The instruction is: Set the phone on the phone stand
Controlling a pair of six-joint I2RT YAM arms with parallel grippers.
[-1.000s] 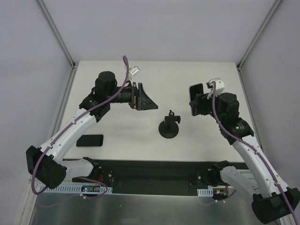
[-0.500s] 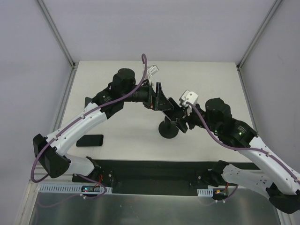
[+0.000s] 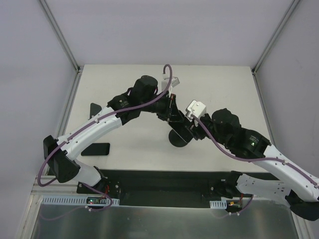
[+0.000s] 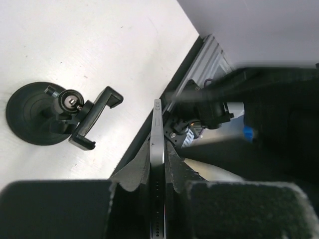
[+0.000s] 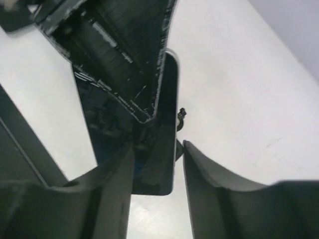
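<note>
In top view phone stand [image 3: 176,141] mostly covered; phone [image 4: 156,164] edge-on, lower end cut off, face prob. hidden.

One phone stand [image 4: 55,112], two phones [image 4: 156,129] [image 3: 95,149], two pincers [image 4: 157,172] [image 5: 158,149], one table [image 3: 224,84]

Two arms meet over the middle of the pale table [image 3: 119,82] — the left gripper [image 3: 171,107] reaching from the upper left, the right gripper [image 3: 192,130] from the right, just beside each other; below them stands the black phone stand [image 3: 175,141], its round base partly covered; the phone is lost among the dark jaws; a dark flat slab [image 3: 95,149] lies well apart — near the left edge.
</note>
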